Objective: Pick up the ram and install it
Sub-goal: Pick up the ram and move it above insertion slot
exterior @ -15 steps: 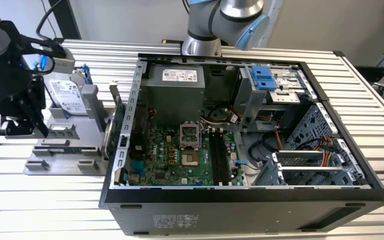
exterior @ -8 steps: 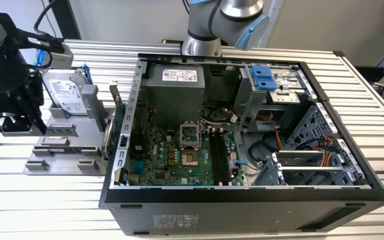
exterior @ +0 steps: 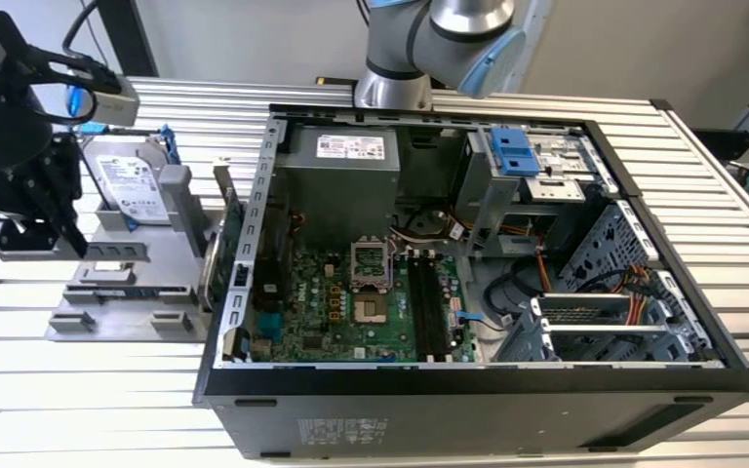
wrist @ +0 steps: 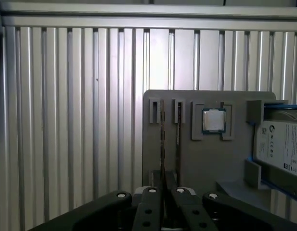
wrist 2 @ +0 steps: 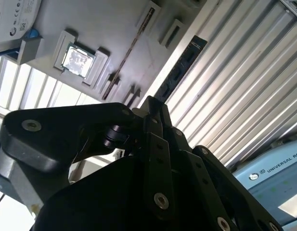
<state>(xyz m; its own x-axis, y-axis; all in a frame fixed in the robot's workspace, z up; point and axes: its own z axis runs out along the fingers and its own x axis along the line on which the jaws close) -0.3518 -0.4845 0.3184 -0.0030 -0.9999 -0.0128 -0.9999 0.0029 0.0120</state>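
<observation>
Grey holder (wrist: 201, 163) on the ribbed metal bench (wrist: 66, 120) carries the ram (wrist 2: 181, 70), standing on edge in a slot near the processor chip (wrist: 213, 120). The gripper (wrist: 166, 190) hangs apart from it; its jaws are clenched.
</observation>
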